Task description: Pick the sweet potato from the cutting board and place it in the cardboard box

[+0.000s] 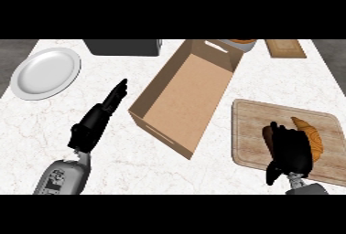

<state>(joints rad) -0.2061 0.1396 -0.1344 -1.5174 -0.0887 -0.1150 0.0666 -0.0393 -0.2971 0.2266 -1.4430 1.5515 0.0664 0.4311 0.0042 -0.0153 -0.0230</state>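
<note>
Head view: dark brown sweet potato [310,137] lies on the cutting board [250,132], right hand [289,151] over it, fingers curling round it. Left hand [94,123] rests with fingers released beside the cardboard box [186,98].

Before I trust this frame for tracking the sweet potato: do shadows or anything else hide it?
In the head view, lighting is even with no glare; the right hand covers most of the sweet potato; the cardboard box has a shaded inner wall.

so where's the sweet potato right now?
In the head view, at right: the sweet potato lies on the cutting board, partly covered by the right hand, right of the cardboard box.
</note>
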